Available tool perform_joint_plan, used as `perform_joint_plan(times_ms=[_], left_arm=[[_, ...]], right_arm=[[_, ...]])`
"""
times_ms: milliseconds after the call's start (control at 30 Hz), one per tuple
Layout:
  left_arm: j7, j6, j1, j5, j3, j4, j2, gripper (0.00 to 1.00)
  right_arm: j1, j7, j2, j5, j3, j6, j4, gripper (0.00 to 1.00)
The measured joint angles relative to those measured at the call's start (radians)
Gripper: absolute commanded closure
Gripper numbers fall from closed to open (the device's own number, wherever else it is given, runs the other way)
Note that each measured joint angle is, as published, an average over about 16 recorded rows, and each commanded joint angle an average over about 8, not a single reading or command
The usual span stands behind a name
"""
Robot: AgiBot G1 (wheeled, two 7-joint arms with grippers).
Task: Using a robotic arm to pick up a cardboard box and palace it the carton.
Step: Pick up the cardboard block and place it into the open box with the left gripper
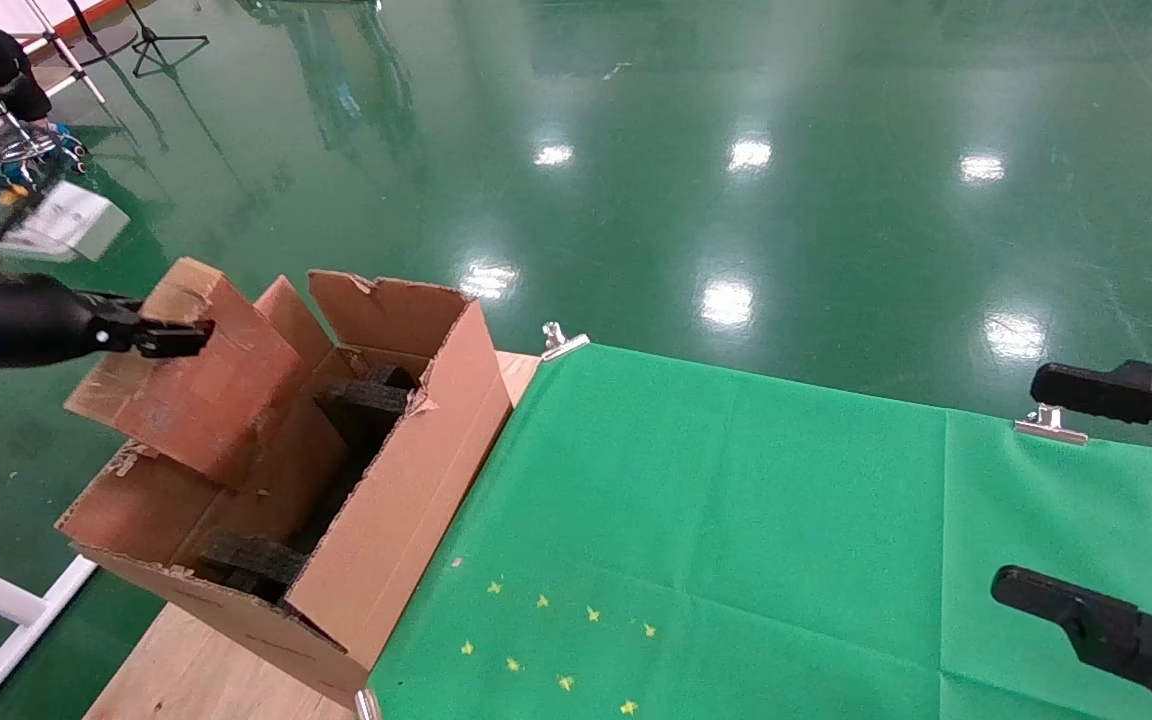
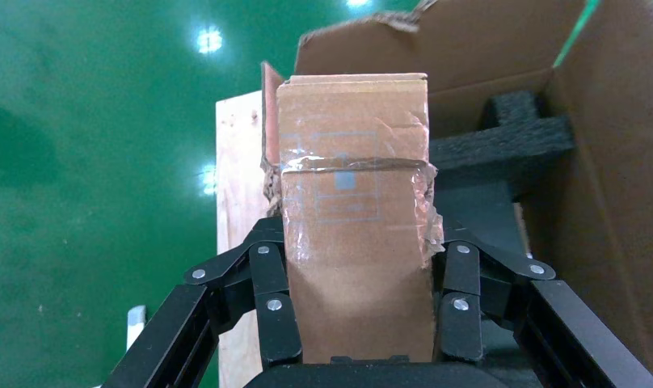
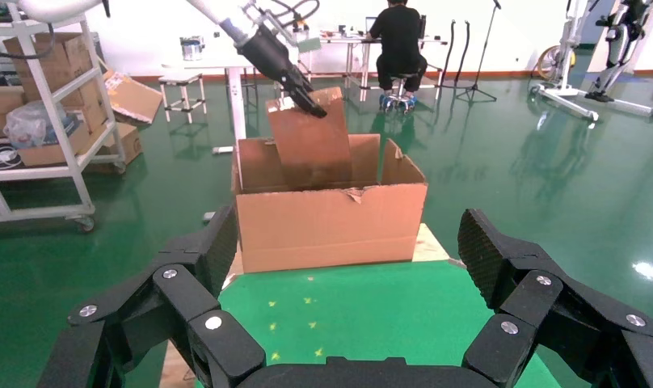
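My left gripper [image 1: 174, 338] is shut on the cardboard box [image 1: 198, 375], a small brown box wrapped in clear tape. It holds the box tilted over the carton [image 1: 406, 470], with the box's lower end down between the raised flaps. In the left wrist view the fingers [image 2: 276, 311] clamp both sides of the box [image 2: 355, 202], with the carton wall [image 2: 622, 162] and dark foam [image 2: 501, 141] beyond. The right wrist view shows the box [image 3: 311, 141] dipping into the carton [image 3: 331, 226], held by the white arm's gripper [image 3: 303, 99]. My right gripper [image 1: 1021, 485] is open and empty at the table's right side.
The carton stands on a wooden tabletop [image 1: 206, 670] beside a green cloth [image 1: 716, 520] held by metal clips [image 1: 1049, 424]. Dark foam pieces [image 1: 366, 400] lie inside the carton. A seated person [image 3: 400, 36] and a shelf trolley with boxes [image 3: 40, 121] stand on the green floor behind.
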State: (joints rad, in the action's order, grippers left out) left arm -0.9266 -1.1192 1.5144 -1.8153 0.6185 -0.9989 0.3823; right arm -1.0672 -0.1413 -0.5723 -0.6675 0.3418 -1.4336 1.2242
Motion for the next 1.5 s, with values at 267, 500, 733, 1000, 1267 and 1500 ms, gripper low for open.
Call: perform_joint_plan(times_ms=[267, 500, 733, 1000, 1267, 1500], left_arm=[[0.097, 0.099, -0.064, -0.002, 0.017, 0.166, 0.052, 1.0], [0.19, 0.156, -0.092, -0.001, 0.031, 0.314, 0.122, 1.0], [0.244, 0.206, -0.1, -0.009, 0.044, 0.47, 0.205, 1.0], [0.238, 0.252, -0.091, -0.026, 0.054, 0.608, 0.275, 0.18], [0.224, 0.262, -0.084, -0.033, 0.055, 0.654, 0.295, 0.0], [0.226, 0.255, -0.085, -0.036, 0.056, 0.645, 0.29, 0.0]], right_arm=[[0.0, 0.0, 0.0, 0.0, 0.0, 0.0, 0.0, 0.0], [0.0, 0.0, 0.0, 0.0, 0.0, 0.0, 0.0, 0.0], [0.0, 0.0, 0.0, 0.0, 0.0, 0.0, 0.0, 0.0], [0.0, 0.0, 0.0, 0.0, 0.0, 0.0, 0.0, 0.0], [0.0, 0.0, 0.0, 0.0, 0.0, 0.0, 0.0, 0.0], [0.0, 0.0, 0.0, 0.0, 0.0, 0.0, 0.0, 0.0]])
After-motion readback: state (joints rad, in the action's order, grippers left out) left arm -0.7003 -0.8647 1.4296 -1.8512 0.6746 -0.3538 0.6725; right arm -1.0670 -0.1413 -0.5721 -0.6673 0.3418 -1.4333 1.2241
